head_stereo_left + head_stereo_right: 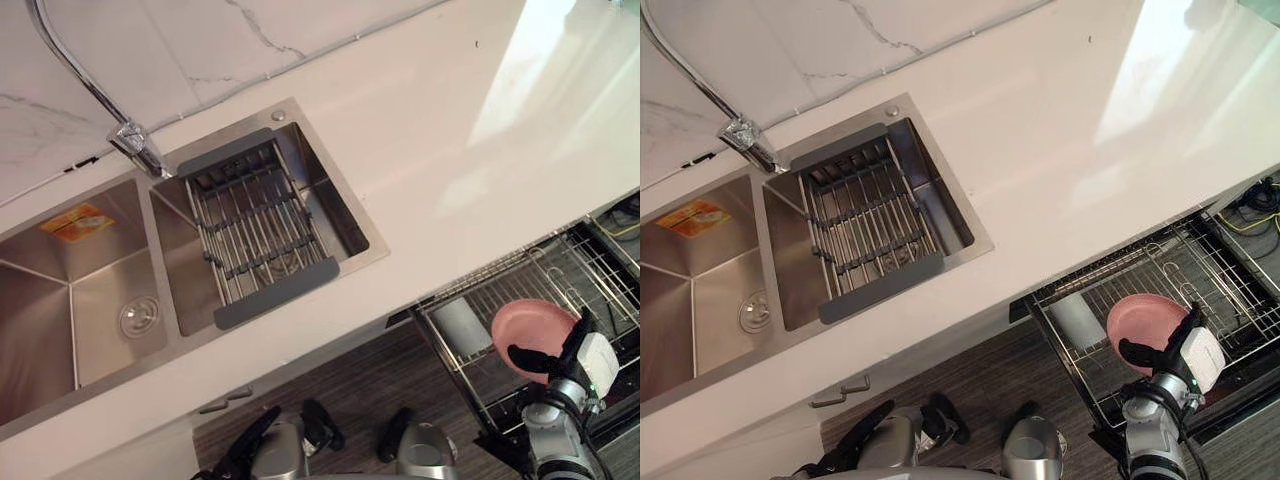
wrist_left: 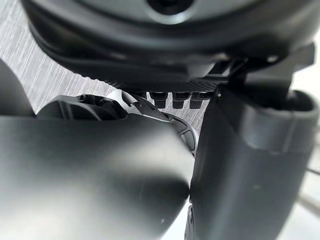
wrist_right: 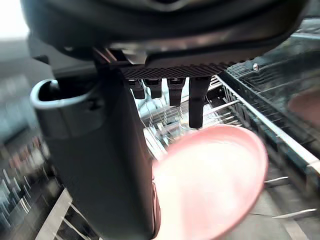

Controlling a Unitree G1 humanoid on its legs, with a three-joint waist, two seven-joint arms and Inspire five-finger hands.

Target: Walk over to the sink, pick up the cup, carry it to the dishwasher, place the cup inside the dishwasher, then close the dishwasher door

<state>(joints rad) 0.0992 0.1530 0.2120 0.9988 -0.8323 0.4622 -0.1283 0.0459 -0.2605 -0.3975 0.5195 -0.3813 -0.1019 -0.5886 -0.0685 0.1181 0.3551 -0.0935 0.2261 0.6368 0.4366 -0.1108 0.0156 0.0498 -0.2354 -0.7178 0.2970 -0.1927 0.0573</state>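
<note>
Gripping pink plate (image 1: pixel 535 328), right hand (image 1: pixel 538 360), above dishwasher rack (image 1: pixel 520 276)

Sink at the counter's left, open dishwasher under its front right edge.
The sink (image 1: pixel 372 243) sat in the counter (image 1: pixel 450 150) toward its left end, with the faucet (image 1: pixel 135 140) at the sink's back edge between the basins and a drain rack (image 1: pixel 255 235) across the right basin. Below the counter's front edge, at its right end, the dishwasher rack (image 1: pixel 560 265) stood pulled out. The plate (image 1: pixel 535 322) was over the rack, in the right hand (image 1: pixel 548 362).
</note>
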